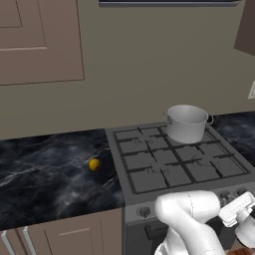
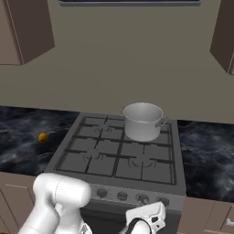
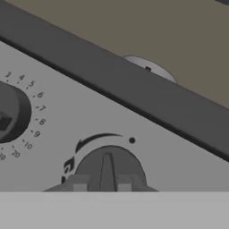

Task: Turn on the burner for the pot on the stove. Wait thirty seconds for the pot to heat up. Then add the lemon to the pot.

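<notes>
Knob (image 3: 108, 172) ridge points straight up toward the pot (image 3: 150, 69); jaws seemingly pressed at its sides, grip uncertain.

Looking down from behind-left and behind-right at the same stove (image 1: 174, 164) and pot (image 2: 142, 121); pressed close to a front knob (image 3: 108, 170), angled up along the panel.

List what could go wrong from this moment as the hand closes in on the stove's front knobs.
The knob in front of the hand sits in a row of look-alikes, so it may feed a burner other than the one under the pot. A second, numbered dial sits close beside it and could get bumped. The lemon lies loose on the counter and could roll.
</notes>
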Robot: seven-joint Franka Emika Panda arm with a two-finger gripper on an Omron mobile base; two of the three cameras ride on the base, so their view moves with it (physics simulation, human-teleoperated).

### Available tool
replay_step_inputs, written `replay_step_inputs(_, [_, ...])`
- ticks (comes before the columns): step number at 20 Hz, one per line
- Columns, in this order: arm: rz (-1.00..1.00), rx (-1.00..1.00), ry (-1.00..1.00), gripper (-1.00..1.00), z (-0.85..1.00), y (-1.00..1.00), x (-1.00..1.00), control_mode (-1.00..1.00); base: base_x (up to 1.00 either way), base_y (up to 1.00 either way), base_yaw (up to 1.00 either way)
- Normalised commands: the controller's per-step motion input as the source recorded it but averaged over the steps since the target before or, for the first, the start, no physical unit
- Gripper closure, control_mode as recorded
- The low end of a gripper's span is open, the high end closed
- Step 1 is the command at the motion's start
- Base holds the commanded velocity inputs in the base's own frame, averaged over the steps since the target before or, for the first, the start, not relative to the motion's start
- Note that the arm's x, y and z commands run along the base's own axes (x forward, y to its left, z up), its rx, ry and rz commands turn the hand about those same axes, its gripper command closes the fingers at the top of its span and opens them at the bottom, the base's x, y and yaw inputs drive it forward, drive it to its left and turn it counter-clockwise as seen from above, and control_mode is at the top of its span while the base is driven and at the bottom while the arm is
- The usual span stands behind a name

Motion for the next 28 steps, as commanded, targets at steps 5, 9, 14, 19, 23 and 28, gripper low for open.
replay_step_inputs(5, [-0.27,0.0,-0.19,-1.0,0.79,0.01,-0.48,-1.0,0.0,0.0,0.0])
replay_step_inputs(9, [-0.29,-0.07,-0.01,-1.0,1.0,-0.03,-0.69,-1.0,0.0,0.0,0.0])
replay_step_inputs(14, [-0.18,-0.15,0.1,-1.0,1.0,-0.14,-0.68,-1.0,0.0,0.0,0.0])
replay_step_inputs(19, [-0.01,-0.04,0.02,-1.0,0.21,0.0,-0.07,-1.0,0.0,0.0,0.0])
replay_step_inputs(23, [-0.13,0.0,0.1,-1.0,0.92,-0.06,-0.51,-1.0,0.0,0.0,0.0])
replay_step_inputs(28, [-0.2,0.0,0.3,-1.0,1.0,-0.18,-0.78,-1.0,0.0,0.0,0.0])
